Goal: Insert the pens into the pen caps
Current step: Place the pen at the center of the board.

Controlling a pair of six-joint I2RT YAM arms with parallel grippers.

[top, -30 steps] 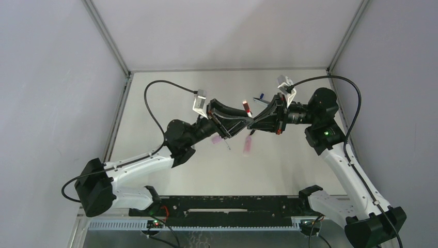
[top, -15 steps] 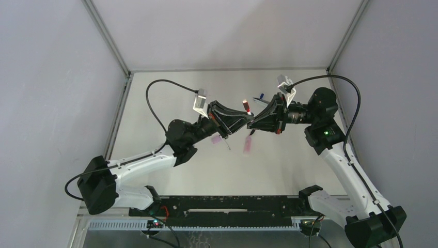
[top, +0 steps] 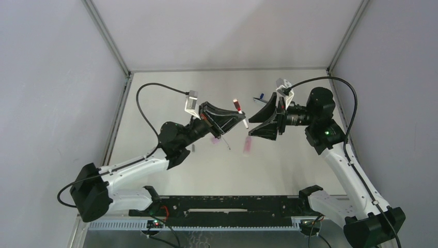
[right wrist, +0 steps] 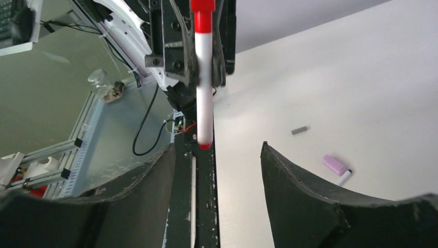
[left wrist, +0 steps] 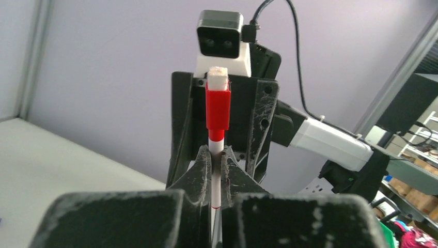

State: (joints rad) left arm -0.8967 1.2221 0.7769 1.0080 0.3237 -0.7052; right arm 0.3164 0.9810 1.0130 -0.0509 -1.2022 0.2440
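In the overhead view, we see the left claw [top: 239, 119] clenched on a pen [top: 243, 118] just above the centre of the frame. The red cap [top: 237, 105] is on the pen's upper end. The right claw [top: 252, 122] faces it from the right with its fingers spread and nothing between them. It is close to the pen, but we cannot tell from here if it touches. On the table [top: 289, 165] below the claws lies a pink marker [top: 248, 146], and a pink eraser [top: 215, 140] lies to its left. A silver and blue tool [top: 260, 96] lies further up, beside the right arm.

From the left wrist, we see both fingers [left wrist: 200, 173] pressed on the pen's white body [left wrist: 217, 147] at mid-frame. The pen stands upright and the cap [left wrist: 217, 108] is seated on its top end. The right arm's black claw and its camera stand behind it.

From the right wrist, we see the fingers [right wrist: 292, 181] wide apart and released, at the lower left and lower right. The pen [right wrist: 204, 93] hangs down from the top of the frame, held in the left claw behind it. Its small red end [right wrist: 205, 145] stops just above the gap, nearer the left-hand finger and clear of both. At the right of the frame, the pink eraser [right wrist: 334, 164] and a small spring [right wrist: 299, 130] lie on the table.
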